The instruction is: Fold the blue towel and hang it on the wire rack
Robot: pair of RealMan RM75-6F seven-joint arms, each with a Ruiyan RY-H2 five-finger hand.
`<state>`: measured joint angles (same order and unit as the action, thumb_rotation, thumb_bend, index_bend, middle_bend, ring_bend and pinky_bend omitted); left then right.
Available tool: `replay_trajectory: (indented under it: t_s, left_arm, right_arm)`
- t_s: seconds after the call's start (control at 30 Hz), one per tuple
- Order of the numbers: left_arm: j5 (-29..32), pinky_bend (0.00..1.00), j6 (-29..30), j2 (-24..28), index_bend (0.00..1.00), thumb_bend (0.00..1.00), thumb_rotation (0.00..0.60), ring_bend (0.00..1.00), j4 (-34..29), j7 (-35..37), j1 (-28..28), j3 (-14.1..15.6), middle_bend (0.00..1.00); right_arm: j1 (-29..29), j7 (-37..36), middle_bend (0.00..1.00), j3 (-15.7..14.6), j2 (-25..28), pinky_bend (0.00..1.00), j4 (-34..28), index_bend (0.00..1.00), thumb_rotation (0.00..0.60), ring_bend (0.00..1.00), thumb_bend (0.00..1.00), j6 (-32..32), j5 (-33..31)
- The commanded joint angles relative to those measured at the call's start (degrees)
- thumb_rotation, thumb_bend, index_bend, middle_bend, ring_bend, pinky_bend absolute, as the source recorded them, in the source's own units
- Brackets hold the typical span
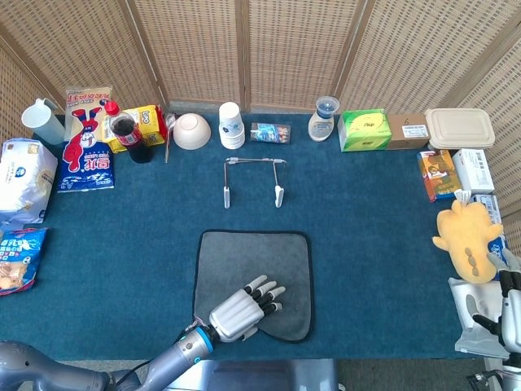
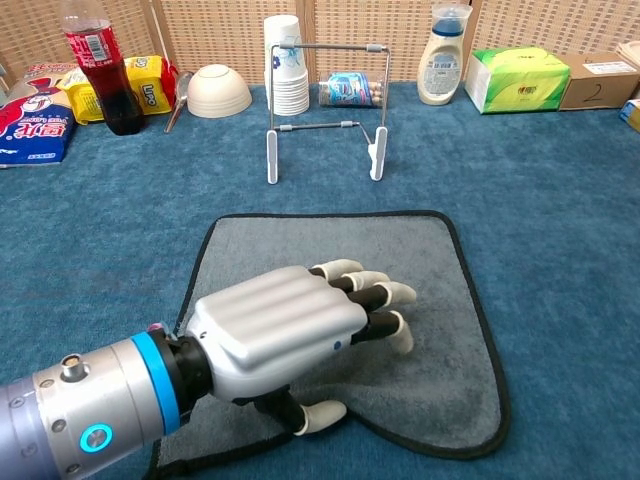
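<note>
About to grip near edge of towel (image 2: 440,300): left hand (image 2: 290,345) still mostly open, thumb at hem, before fold toward wire rack (image 2: 325,95); right hand (image 1: 506,314) idle aside, closure unclear.

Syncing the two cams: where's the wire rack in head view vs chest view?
Head view: wire rack stands at centre, beyond the towel.
Chest view: wire rack is upper centre, in front of the paper cup stack.
Shared landmark: the left hand on the towel's near edge.
</note>
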<state>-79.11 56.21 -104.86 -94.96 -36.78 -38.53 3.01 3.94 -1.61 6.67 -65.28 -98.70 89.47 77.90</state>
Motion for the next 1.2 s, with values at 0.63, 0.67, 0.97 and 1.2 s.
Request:
replay_trajectory:
  t_s: [0.63,0.67,0.97,1.2]
  left_arm:
    - [1.6,0.0,3.09,-1.72,0.6,0.11,0.6,0.0,0.07,0.92,2.91,-0.97,0.16]
    - [1.78,0.0,2.97,-1.64,0.61,0.12,0.6,0.0,0.06,1.33,2.88,-1.3,0.16]
    - [3.16,0.0,1.38,0.23,0.58,0.13,0.6,0.0,-0.55,2.45,1.44,-4.34,0.14]
    - [7.03,0.0,-1.96,2.85,0.53,0.12,0.6,0.0,-0.73,4.97,-1.57,-9.67,0.13]
  right_arm:
    - [-0.53,-0.05,0.07,0.07,0.33,0.0,-0.58,0.15,0.6,0.0,0.33,-1.23,-0.65]
    - [-0.52,-0.15,0.07,0.04,0.32,0.0,-0.51,0.15,0.6,0.0,0.33,-1.26,-0.66]
    - [-0.28,-1.47,0.07,-0.11,0.12,0.0,0.49,0.15,0.6,0.0,0.33,-1.4,-0.83]
    - [-0.32,-2.52,0.07,-0.1,-0.28,0.0,1.58,0.15,0.6,0.0,0.33,-1.85,-1.11]
